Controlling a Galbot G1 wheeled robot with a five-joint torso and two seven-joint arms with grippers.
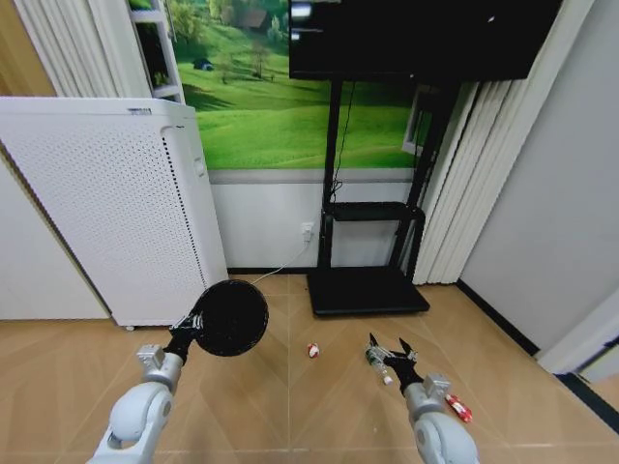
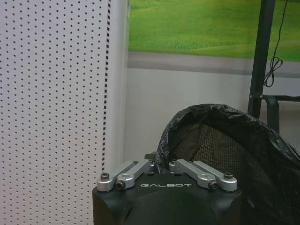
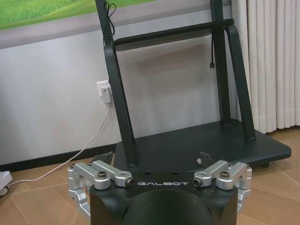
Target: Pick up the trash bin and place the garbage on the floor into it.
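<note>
Nearest me the 2 arms reach forward over the tan floor (image 1: 290, 406), and the left gripper (image 1: 191, 329) is pinched onto the rim of the trash bin (image 1: 230, 317), holding it off the ground with its dark mouth tipped toward us; in the left wrist view the fingers sit closed on the black liner's edge (image 2: 161, 154), the mesh bin wall (image 2: 220, 154) swelling out beyond. So pickup looks done, and collecting is the step in hand. The right gripper (image 1: 390, 353) hangs with its jaws spread wide and nothing in them, just above the small clear bottle (image 1: 377, 363), which lies on the floor touching or nearly under its tips. Beside the right forearm lies a red bit (image 1: 458, 409); between the bin and the bottle sits the white-and-red scrap (image 1: 312, 350). All 3 pieces are on the floor. My read: the next move calls for lowering those open fingers squarely around the bottle, closing, then carrying it across to the bin's mouth. Farther back stand the tall white perforated appliance (image 1: 106, 213), the black TV stand (image 1: 368, 288) and the wall outlet (image 3: 104, 89).
</note>
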